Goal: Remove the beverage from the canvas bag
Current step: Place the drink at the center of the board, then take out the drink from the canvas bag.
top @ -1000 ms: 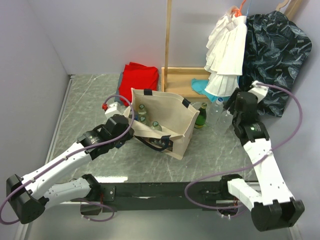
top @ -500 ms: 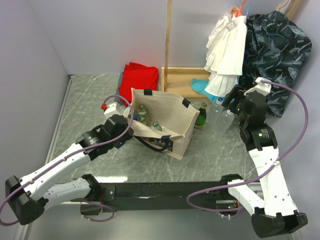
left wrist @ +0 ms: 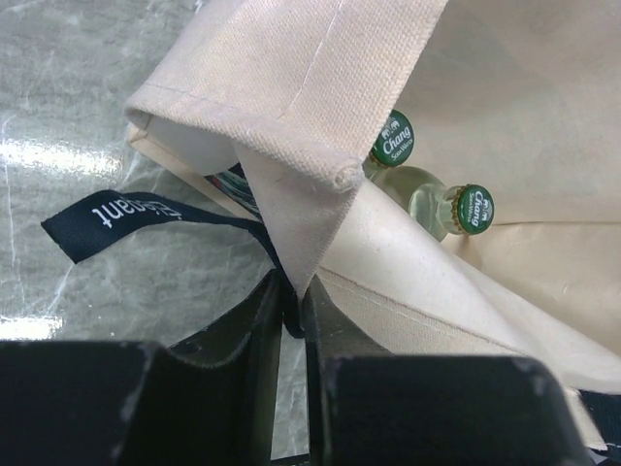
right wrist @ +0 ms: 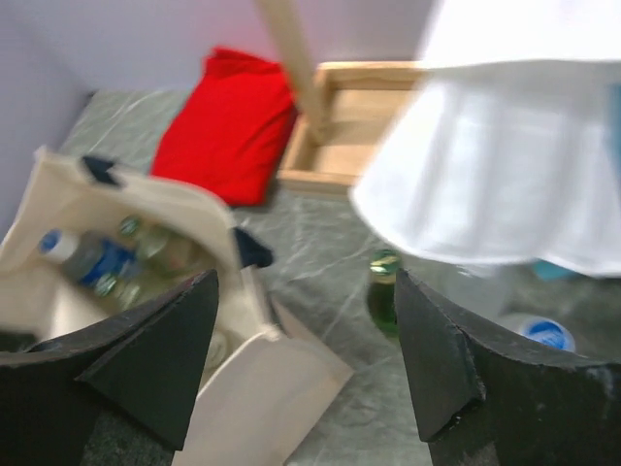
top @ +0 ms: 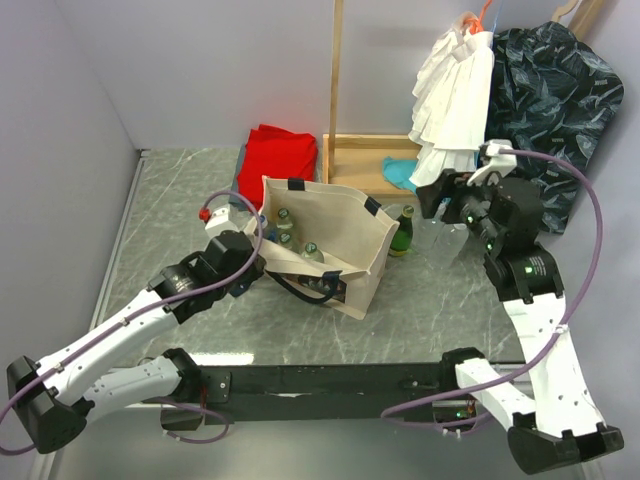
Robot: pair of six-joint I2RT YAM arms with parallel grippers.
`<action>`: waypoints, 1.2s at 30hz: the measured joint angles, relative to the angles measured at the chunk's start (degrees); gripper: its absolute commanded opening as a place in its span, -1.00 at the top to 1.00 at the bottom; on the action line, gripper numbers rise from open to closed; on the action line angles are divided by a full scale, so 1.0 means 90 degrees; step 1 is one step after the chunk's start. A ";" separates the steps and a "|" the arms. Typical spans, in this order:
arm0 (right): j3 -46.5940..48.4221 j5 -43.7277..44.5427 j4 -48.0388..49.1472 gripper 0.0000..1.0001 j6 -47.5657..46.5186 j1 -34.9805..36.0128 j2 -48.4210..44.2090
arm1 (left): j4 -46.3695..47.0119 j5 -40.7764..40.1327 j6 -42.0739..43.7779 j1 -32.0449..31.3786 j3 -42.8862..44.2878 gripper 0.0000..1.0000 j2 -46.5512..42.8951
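**Right pincer swings round toward the bag**

Since a second ago, our right arm has lifted and turned. Its pincer was down by the clear bottles then. Now it looks at the bag. Its two fingers stand apart and hold nothing. We think it is empty because it is coming for the next drink.

Our left pincer has hardly moved. Its fingers are squeezed together on a corner of the bag's top edge. A dark strap hangs just ahead of it, to the left. We think this grip is there for a reason. It keeps the bag's mouth open and stops the bag from sliding.

The drinks we want are in the bag. Two bottles with green caps lie just past the left pincer, up and to its right. From the right pincer, the open bag is ahead and to the left, lower down. One green bottle stands on the table right ahead of it, just beside the bag's wall. A white dress hangs above and ahead of it, to the right. A red cloth lies far ahead of it, behind the bag.
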 measured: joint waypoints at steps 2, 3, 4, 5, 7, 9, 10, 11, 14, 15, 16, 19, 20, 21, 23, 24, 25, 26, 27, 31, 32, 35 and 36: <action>0.0044 -0.0175 -0.0010 -0.61 -0.0117 0.0291 0.0039 | 0.0000 0.0000 -0.0002 0.0000 0.0000 0.68 0.0029; 0.0100 -0.0243 -0.0046 -0.61 -0.0180 0.0454 0.0095 | 0.0002 0.0002 -0.0005 0.0000 0.0000 0.68 0.0044; 0.0172 -0.0233 -0.0078 -0.61 -0.0243 0.0624 0.0160 | 0.0002 0.0002 -0.0015 0.0000 0.0000 0.67 0.0049; 0.0301 -0.0206 -0.0153 -0.60 -0.0333 0.0899 0.0277 | 0.0005 0.0002 -0.0022 0.0000 0.0000 0.67 0.0049; 0.0636 0.0010 -0.0299 -0.60 -0.0522 0.1562 0.0658 | 0.0002 0.0000 -0.0024 0.0000 0.0000 0.67 0.0044; 0.0857 0.0308 -0.0342 -0.55 -0.0636 0.2130 0.1010 | 0.0000 0.0000 -0.0024 0.0000 0.0000 0.67 0.0024; 0.0930 0.0461 -0.0355 -0.55 -0.0687 0.2368 0.1197 | -0.0002 0.0000 -0.0024 0.0000 0.0000 0.68 0.0012; 0.0962 0.0580 -0.0357 -0.55 -0.0712 0.2574 0.1365 | -0.0007 0.0000 -0.0027 0.0000 0.0000 0.70 0.0000; 0.0959 0.0767 -0.0406 -0.56 -0.0719 0.2900 0.1678 | -0.0044 -0.0002 -0.0029 0.0000 0.0000 0.70 -0.0041; 0.0959 0.0799 -0.0406 -0.55 -0.0719 0.2958 0.1732 | -0.0061 -0.0002 -0.0034 0.0000 0.0000 0.70 -0.0061; 0.0959 0.0821 -0.0406 -0.55 -0.0719 0.3002 0.1761 | -0.0090 -0.0002 -0.0044 0.0000 0.0000 0.69 -0.0080; 0.0962 0.0877 -0.0396 -0.55 -0.0719 0.3111 0.1766 | -0.0175 0.0000 -0.0070 0.0000 0.0002 0.68 -0.0187; 0.0964 0.0886 -0.0396 -0.53 -0.0721 0.3145 0.1768 | -0.0199 0.0002 -0.0085 0.0000 0.0002 0.68 -0.0238; 0.0979 0.0894 -0.0413 -0.52 -0.0726 0.3208 0.1785 | -0.0243 0.0005 -0.0095 0.0000 0.0007 0.69 -0.0296; 0.1044 0.0899 -0.0420 -0.51 -0.0729 0.3330 0.1870 | -0.0338 0.0017 -0.0141 0.0000 0.0012 0.69 -0.0435; 0.1056 0.0920 -0.0408 -0.51 -0.0729 0.3407 0.1919 | -0.0384 0.0029 -0.0158 0.0000 0.0012 0.68 -0.0493; 0.1056 0.0957 -0.0401 -0.50 -0.0712 0.3502 0.1974 | -0.0440 0.0041 -0.0197 0.0000 0.0012 0.67 -0.0568; 0.1056 0.0971 -0.0403 -0.50 -0.0702 0.3594 0.2055 | -0.0483 0.0051 -0.0219 0.0000 0.0010 0.67 -0.0634; 0.1056 0.0991 -0.0398 -0.51 -0.0685 0.3701 0.2132 | -0.0517 0.0066 -0.0243 0.0000 0.0010 0.68 -0.0692; 0.1056 0.1044 -0.0401 -0.49 -0.0624 0.4065 0.2543 | -0.0573 0.0102 -0.0328 0.0005 0.0005 0.70 -0.0843; 0.1056 0.1061 -0.0398 -0.49 -0.0610 0.4158 0.2642 | -0.0600 0.0104 -0.0350 0.0005 0.0007 0.70 -0.0848; 0.1056 0.1112 -0.0403 -0.47 -0.0563 0.4347 0.2827 | -0.0624 0.0121 -0.0357 0.0005 0.0005 0.71 -0.0816; 0.1056 0.1120 -0.0406 -0.45 -0.0559 0.4405 0.2858 | -0.0624 0.0131 -0.0357 0.0005 0.0005 0.71 -0.0799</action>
